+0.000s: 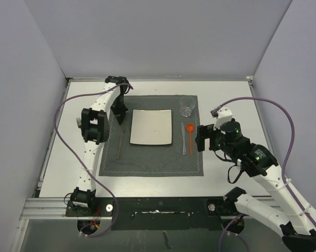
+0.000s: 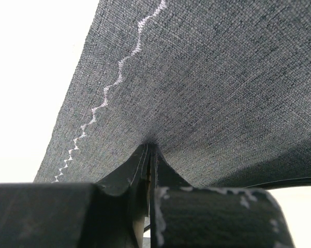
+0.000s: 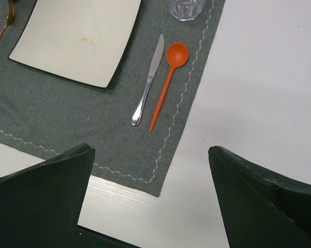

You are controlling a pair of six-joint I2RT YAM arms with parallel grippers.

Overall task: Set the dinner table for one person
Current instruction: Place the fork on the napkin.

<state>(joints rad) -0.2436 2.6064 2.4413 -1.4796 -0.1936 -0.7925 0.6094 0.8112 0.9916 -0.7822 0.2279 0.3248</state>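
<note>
From above: the white dinner table fills the space between grey partition walls, with the two arms mounted at its near edge. A dark grey placemat lies at the middle of it. A square white plate sits on the mat, with a clear glass at the mat's far right corner. A knife and an orange spoon lie side by side just right of the plate, and a slim gold-coloured utensil lies to its left. The left gripper points down at the mat near the plate's far left corner. The right gripper hangs just beside the spoon, at the mat's right edge.

Left wrist camera: the left gripper is fully closed, fingertips pressed together against the mat's weave just inside its white zigzag stitching. Whether any cloth is pinched between them cannot be told. Bare tabletop shows beyond the mat's edge.

Right wrist camera: the right gripper stands spread wide and holds nothing — its two dark fingers frame the mat's near right corner from above. Knife and spoon lie parallel between the plate and the stitched border, and the foot of the glass shows at the top edge. White table lies to the right of the mat.
</note>
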